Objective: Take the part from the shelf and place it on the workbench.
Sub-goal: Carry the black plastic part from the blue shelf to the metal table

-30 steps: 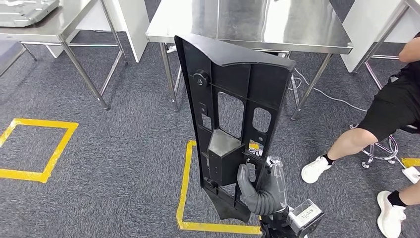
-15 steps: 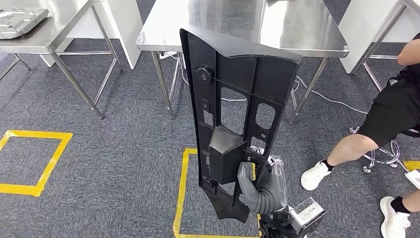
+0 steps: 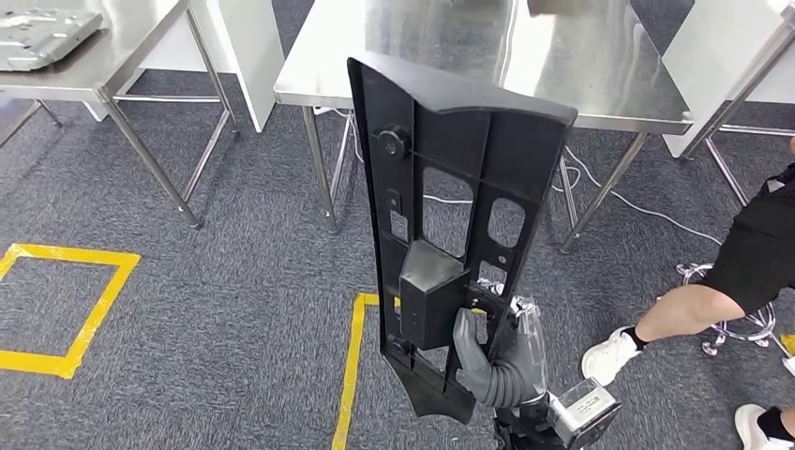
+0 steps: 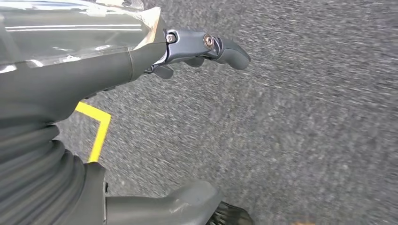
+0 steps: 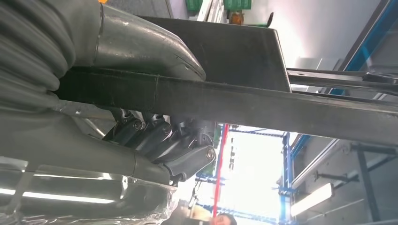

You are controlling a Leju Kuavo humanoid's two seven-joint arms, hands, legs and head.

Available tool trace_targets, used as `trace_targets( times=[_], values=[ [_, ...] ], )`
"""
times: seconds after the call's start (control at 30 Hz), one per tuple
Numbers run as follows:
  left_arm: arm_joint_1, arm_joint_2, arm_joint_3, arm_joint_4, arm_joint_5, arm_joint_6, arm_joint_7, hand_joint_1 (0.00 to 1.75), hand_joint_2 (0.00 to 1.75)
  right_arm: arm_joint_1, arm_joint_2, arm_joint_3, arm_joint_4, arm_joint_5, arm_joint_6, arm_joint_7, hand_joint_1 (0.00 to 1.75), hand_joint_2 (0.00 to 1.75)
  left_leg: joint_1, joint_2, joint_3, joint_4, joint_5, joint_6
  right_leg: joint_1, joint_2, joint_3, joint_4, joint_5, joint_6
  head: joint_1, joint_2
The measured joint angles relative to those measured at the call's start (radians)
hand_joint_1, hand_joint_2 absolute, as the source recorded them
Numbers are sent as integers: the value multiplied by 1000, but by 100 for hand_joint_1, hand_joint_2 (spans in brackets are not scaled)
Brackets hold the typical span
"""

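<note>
- The right robot hand [image 3: 502, 361] grasped the long black plastic panel with cut-out windows [image 3: 450, 216] at its lower end, upright before the shiny steel counter [image 3: 600, 84].
- The left robot hand [image 4: 202, 47] hung released above the carpet.
- The tall panel should be carried level-headed, I judged, and tilted flat above the counter.

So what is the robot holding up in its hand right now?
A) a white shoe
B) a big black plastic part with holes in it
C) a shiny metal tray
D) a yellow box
B: in the head view the right hand grips the lower end of a tall black part with cut-out openings, holding it upright in front of the steel workbench.
</note>
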Motion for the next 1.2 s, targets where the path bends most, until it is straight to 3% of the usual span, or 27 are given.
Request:
trace_targets(
  times=[0.03,0.07,0.13,0.2,0.23,0.3,0.37,0.4,0.43,0.5,0.53,0.63,0.7,0.77,0.83,0.9,0.93,0.97,1.03,1.07,1.1,1.2],
  values=[
    [0,0,0,0,2,0,0,0,175,4,-1,0,0,1,2,-1,175,175,-1,-1,9,-1,-13,-5,2,-4,11,-40,35,-1,1,0],
    [-1,0,0,1,3,0,1,0,175,6,-1,1,0,2,4,-2,175,175,-2,0,17,-1,-22,-12,5,-6,20,-61,56,-9,1,0],
    [-2,-2,0,1,7,0,1,0,175,6,2,2,-1,4,6,-2,175,175,0,2,34,5,-28,-24,6,-4,39,-68,57,-37,2,0],
    [-4,-3,0,1,9,-1,1,0,175,6,7,1,-2,6,7,-3,175,175,5,8,29,43,-32,-33,-1,1,61,-73,55,-55,0,0],
    [-5,-3,0,1,10,-1,1,0,175,5,8,1,-2,8,8,-3,175,175,7,10,7,82,-41,-38,-2,2,73,-75,50,-61,-1,0],
    [-6,-3,0,1,11,-1,1,0,175,5,10,1,-2,11,15,1,175,175,10,12,-70,190,-76,-49,-1,2,84,-75,39,-69,-3,0],
    [-5,-3,0,1,12,-1,1,0,175,5,10,-3,1,13,32,7,175,175,12,12,-144,252,-114,-54,1,5,96,-75,24,-70,-3,0],
    [-5,-3,0,1,13,0,1,0,175,4,10,-8,3,12,43,9,175,175,12,12,-161,243,-111,-53,1,6,105,-75,16,-69,-3,0],
    [-4,-3,0,1,14,0,1,0,175,4,10,-15,5,12,55,10,175,175,12,13,-163,205,-83,-49,1,7,117,-75,7,-67,-3,0],
    [-4,-3,0,1,17,3,2,0,175,0,12,-27,10,11,71,12,175,175,6,14,-142,103,11,-38,2,7,140,-77,-10,-61,-2,0],
    [-4,-3,0,2,20,5,3,0,175,-4,13,-31,13,11,74,12,175,175,0,14,-137,70,27,-31,2,7,148,-80,-17,-57,-2,0],
    [-4,-4,0,3,29,13,7,0,175,-19,15,-33,21,10,78,14,175,175,-15,5,-128,44,10,-3,6,9,165,-73,-20,-33,-3,0],
    [-2,-5,0,5,33,17,10,0,175,-29,14,-31,25,9,79,15,175,175,-11,1,-100,27,36,17,11,8,167,-34,-26,-20,-1,0],
    [-3,-7,1,5,34,20,12,0,175,-43,13,-29,31,5,81,15,175,175,-8,4,-76,24,48,27,11,6,130,41,-67,-28,2,0],
    [-6,-8,1,5,35,23,12,0,175,-53,13,-27,38,2,82,16,175,175,-9,4,-65,25,44,26,10,6,58,140,-121,-39,6,0],
    [-5,-10,1,5,38,24,12,0,175,-58,11,-25,45,0,85,17,175,175,-10,-1,-53,26,32,22,11,6,3,170,-155,-40,9,0],
    [-4,-10,1,5,39,24,11,0,175,-61,10,-23,48,-2,86,18,175,175,-10,-3,-44,26,23,19,12,6,-8,144,-150,-37,9,0],
    [-4,-12,1,5,41,24,10,0,175,-64,9,-22,51,-4,86,19,175,175,-11,-4,-33,26,13,18,13,6,-9,94,-117,-30,9,0],
    [-2,-15,1,6,42,24,8,0,175,-71,6,-19,57,-8,86,21,175,175,-13,-6,-15,25,-7,13,15,4,-3,-2,-6,-15,7,0],
    [-3,-16,1,6,43,24,6,0,175,-74,5,-18,60,-9,86,22,175,175,-13,-8,-9,24,-17,8,17,4,5,-33,39,-15,6,0],
    [-2,-17,1,6,43,25,6,0,175,-76,4,-16,62,-10,86,22,175,175,-13,-9,-4,25,-21,3,18,3,10,-48,64,-24,4,0],
    [-2,-19,1,7,43,25,4,0,175,-84,3,-13,65,-10,86,23,175,175,-9,-5,-8,68,-10,-12,12,8,46,-70,64,-59,5,0]
  ],
)
